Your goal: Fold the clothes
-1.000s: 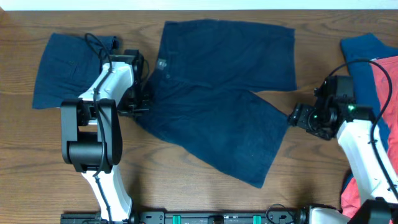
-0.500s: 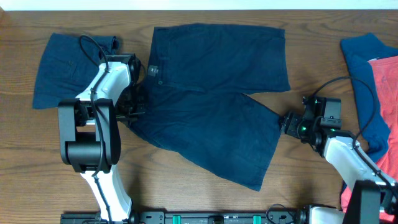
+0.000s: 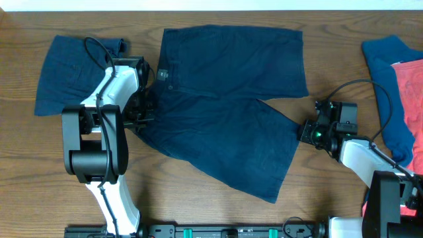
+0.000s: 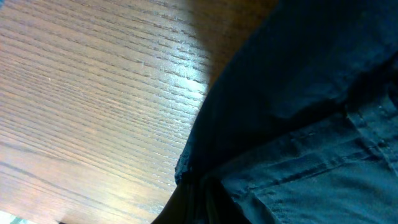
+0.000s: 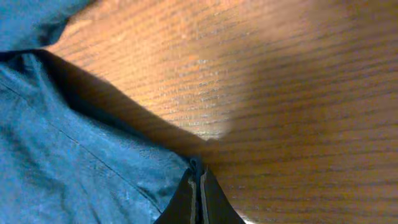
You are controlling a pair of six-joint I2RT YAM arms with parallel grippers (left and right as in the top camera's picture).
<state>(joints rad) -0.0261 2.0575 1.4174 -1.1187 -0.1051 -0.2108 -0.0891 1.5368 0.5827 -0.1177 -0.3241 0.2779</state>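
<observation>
1. My right tool [image 5: 199,190] is pinched shut on a hem corner of the navy shorts [image 3: 231,99], low on the desk [image 3: 330,53], ready to lift that leg.
2. My left tool [image 4: 189,202] is clamped closed on the waist-side edge. Gripping opposite ends should keep the cloth flat, I judge.
3. The shorts lie spread mid-desk, not yet folded.
4. Farther off, a folded navy piece [image 3: 66,76] sits to the left, and a blue garment [image 3: 390,86] and a coral-red garment [image 3: 411,86] wait on the right.

Brown wood-grain table [image 3: 39,165], glossy sheen; pale strip [image 3: 264,4] beyond far edge
</observation>
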